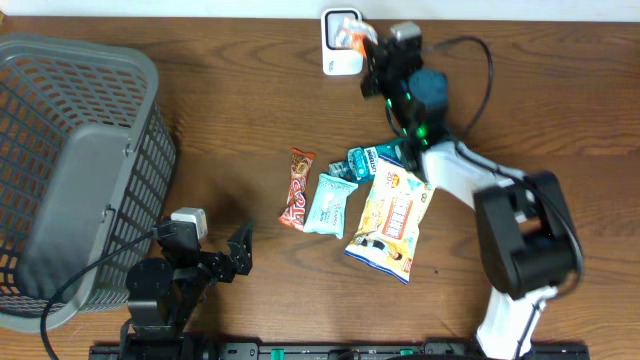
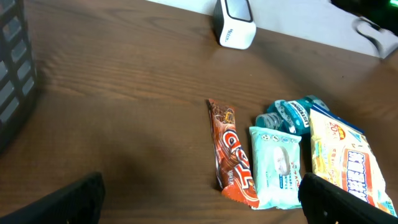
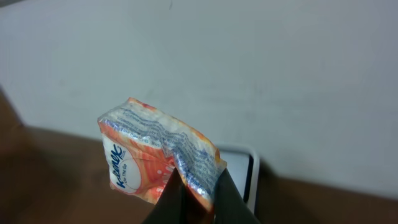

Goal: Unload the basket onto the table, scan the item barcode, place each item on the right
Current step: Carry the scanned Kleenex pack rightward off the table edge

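Observation:
An orange and white tissue pack (image 3: 146, 155) hangs pinched at its lower corner in my right gripper (image 3: 198, 202), which is shut on it. The same pack (image 1: 351, 36) is held up right in front of the white barcode scanner (image 1: 336, 50) at the table's back edge. The scanner (image 3: 247, 174) shows just behind the pack in the right wrist view, and also from afar as the scanner (image 2: 235, 25). My right gripper (image 1: 368, 52) reaches toward it from the right. My left gripper (image 1: 240, 254) hovers above the table at the front left, open and holding nothing, its fingers (image 2: 78, 200) spread wide.
A grey mesh basket (image 1: 85, 160) fills the left side. In the middle lie a red candy bar (image 1: 297, 188), a light blue wipes pack (image 1: 328, 204), a teal bottle (image 1: 362, 160) and a yellow snack bag (image 1: 392, 215). A black cable (image 1: 480, 80) loops behind the right arm.

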Robot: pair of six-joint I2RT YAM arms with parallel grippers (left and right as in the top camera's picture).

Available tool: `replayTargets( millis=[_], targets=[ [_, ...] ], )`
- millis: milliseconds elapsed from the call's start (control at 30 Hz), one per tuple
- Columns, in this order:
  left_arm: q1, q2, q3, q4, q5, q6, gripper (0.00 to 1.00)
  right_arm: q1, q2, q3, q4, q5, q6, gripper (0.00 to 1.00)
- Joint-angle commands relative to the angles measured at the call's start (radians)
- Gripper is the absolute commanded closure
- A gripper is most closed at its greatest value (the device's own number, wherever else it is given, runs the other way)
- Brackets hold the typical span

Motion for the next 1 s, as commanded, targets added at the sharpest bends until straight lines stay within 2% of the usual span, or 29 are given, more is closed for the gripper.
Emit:
replayTargets(
  millis=[0, 367, 767, 967],
  targets=[
    [-0.002, -0.002, 0.000, 0.000, 0.009, 0.010, 0.01, 0.007, 0.113, 0.141, 0.000, 0.026, -0.068, 0.99],
    [-0.002, -0.003, 0.000, 0.000, 0.009, 0.010, 0.01, 0.007, 0.385, 0.546, -0.222, 0.130, -0.138, 0.99],
    [-0.002, -0.003, 0.000, 0.000, 0.009, 0.009, 0.01, 0.008, 0.428, 0.577, -0.295, 0.130, -0.134, 0.99],
    [-0.002, -0.003, 0.000, 0.000, 0.009, 0.009, 0.01, 0.006, 0.343, 0.578, -0.374, 0.234, -0.134, 0.99]
  ],
)
